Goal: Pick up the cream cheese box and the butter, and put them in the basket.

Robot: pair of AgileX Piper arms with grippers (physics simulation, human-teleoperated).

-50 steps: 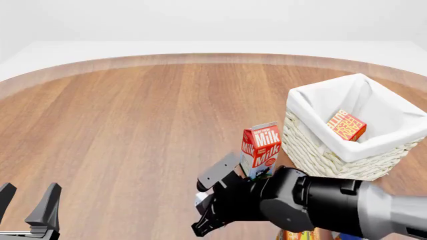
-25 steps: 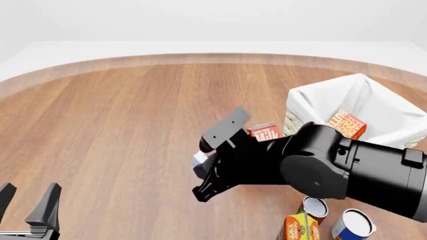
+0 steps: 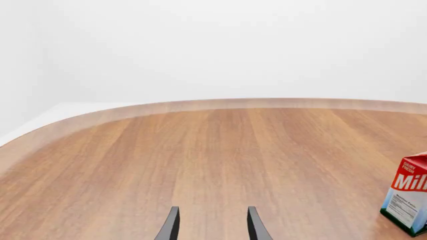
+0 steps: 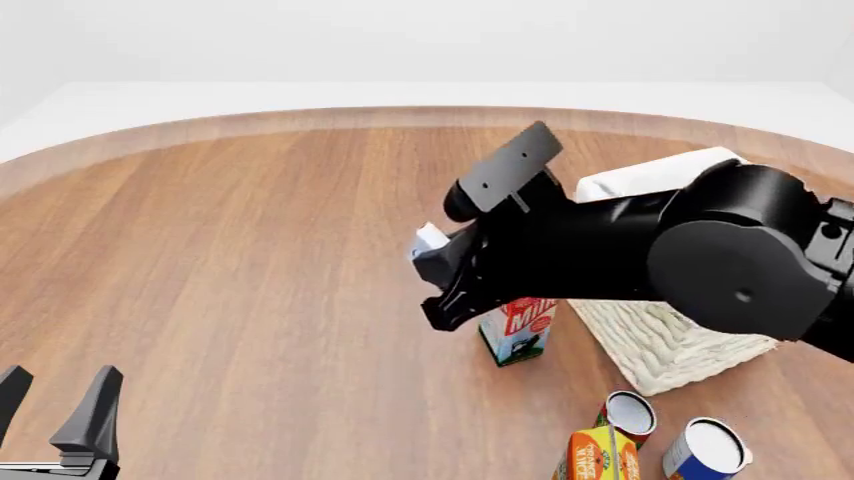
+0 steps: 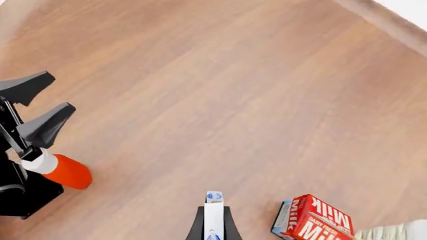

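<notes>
Here, a small white box (image 5: 214, 212) is being gripped by the right tool (image 4: 438, 275), raised above the counter (image 4: 254, 260) just left of the basket (image 4: 667, 340). The left tool (image 4: 60, 410) is being held open and empty at the near left.

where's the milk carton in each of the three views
Front view: milk carton stands on the table just left of the basket, its top hidden behind the right arm.
Left wrist view: at the picture's right edge, cut off.
Right wrist view: near the bottom edge, beside a bit of wicker.
Shared landmark: the table's curved far rim.
</notes>
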